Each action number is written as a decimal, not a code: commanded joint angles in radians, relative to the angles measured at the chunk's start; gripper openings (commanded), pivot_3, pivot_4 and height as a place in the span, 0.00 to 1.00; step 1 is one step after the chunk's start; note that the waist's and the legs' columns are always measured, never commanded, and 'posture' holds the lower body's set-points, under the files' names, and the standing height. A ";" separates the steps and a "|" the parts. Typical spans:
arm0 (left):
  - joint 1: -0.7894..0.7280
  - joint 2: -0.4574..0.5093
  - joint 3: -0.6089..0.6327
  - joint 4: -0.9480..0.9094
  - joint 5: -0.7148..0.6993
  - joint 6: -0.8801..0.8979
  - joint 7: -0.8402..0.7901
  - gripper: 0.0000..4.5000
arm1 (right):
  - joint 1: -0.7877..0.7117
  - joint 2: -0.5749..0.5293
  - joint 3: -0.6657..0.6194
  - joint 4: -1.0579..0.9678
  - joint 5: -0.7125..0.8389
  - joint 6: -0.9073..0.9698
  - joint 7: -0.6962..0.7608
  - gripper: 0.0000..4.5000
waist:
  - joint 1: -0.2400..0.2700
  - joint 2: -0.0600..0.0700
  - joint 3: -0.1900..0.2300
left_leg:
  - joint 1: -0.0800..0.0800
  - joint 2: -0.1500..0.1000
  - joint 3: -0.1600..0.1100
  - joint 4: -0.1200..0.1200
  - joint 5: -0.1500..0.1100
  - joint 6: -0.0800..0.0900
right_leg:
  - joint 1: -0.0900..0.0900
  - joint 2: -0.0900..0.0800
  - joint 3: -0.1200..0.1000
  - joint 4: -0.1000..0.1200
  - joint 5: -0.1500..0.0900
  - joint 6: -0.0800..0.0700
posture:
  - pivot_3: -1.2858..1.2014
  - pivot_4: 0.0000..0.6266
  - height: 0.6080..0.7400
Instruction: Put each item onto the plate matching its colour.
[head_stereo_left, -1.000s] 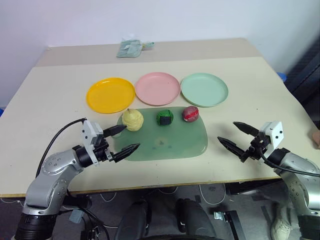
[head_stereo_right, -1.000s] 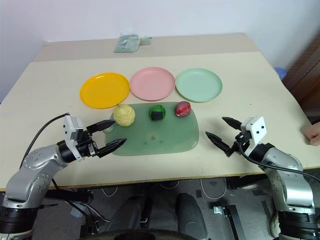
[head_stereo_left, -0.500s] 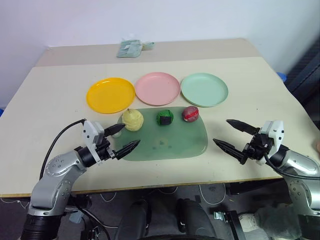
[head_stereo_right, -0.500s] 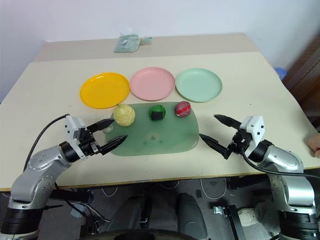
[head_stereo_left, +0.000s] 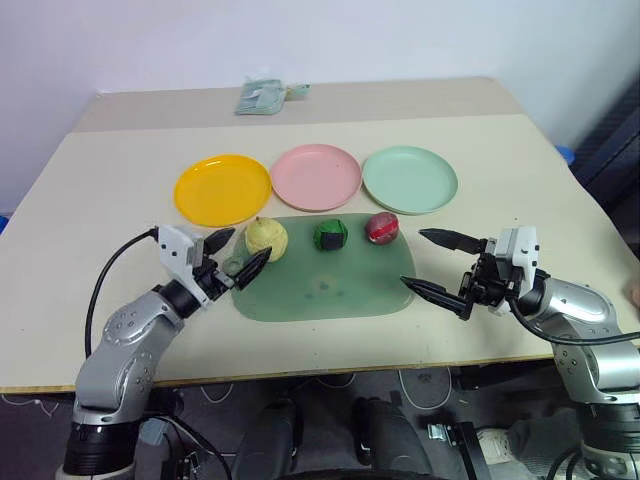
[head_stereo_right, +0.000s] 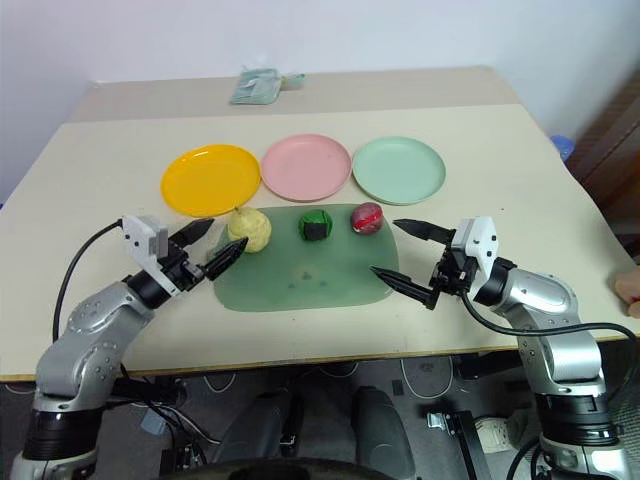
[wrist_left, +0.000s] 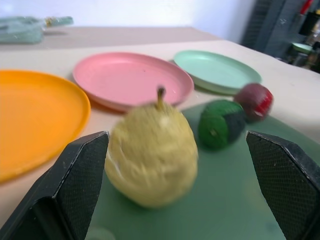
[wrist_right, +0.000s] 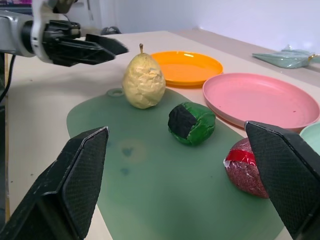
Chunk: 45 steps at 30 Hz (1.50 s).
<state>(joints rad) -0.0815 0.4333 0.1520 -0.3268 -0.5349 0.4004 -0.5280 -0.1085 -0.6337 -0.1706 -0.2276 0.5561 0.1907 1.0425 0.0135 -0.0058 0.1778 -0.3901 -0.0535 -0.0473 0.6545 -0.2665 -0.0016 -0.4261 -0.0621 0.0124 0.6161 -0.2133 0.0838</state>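
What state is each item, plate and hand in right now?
Yellow pear: upright on mat, unheld.
Green ball: on mat, unheld.
Red ball: on mat, unheld.
Orange plate: empty.
Pink plate: empty.
Mint plate: empty.
Left hand: open, beside pear.
Right hand: open, at mat's edge.

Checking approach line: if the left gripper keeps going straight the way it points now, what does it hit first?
Most likely the yellow pear. It sits centred between the open jaws of the left gripper, with nothing in between. The gap left is hard to judge.
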 joint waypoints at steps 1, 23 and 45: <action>-0.040 -0.004 -0.001 0.022 0.034 -0.006 0.030 1.00 | -0.022 0.008 -0.013 -0.036 0.027 0.001 -0.014 0.99 | -0.001 0.000 0.000 | 0.000 0.000 0.000 0.000 0.000 0.000 | 0.000 0.000 0.000 0.000 0.000 0.000 | 0.52 0.24 1.00; -0.205 -0.083 -0.070 0.210 0.131 -0.026 0.034 0.61 | 0.009 0.009 -0.023 -0.063 0.014 -0.026 -0.058 1.00 | 0.000 0.000 0.000 | 0.000 0.000 0.000 0.000 0.000 0.000 | 0.000 0.000 0.000 0.000 0.002 0.003 | 0.52 0.24 1.00; -0.765 -0.122 0.087 1.116 0.335 -0.388 0.396 0.61 | -0.005 0.033 0.002 -0.067 -0.026 -0.047 -0.127 1.00 | 0.000 -0.002 0.001 | -0.002 -0.002 -0.001 0.006 -0.001 0.002 | 0.000 0.001 -0.003 0.002 0.004 0.007 | 0.52 0.24 1.00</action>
<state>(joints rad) -0.8240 0.3097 0.2297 0.7819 -0.2065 0.0602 -0.1267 -0.1075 -0.6060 -0.1577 -0.2445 0.5249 0.1583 0.9248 0.0140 -0.0076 0.1784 -0.3923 -0.0557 -0.0487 0.6600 -0.2678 0.0005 -0.4258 -0.0612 0.0090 0.6177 -0.2094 0.0906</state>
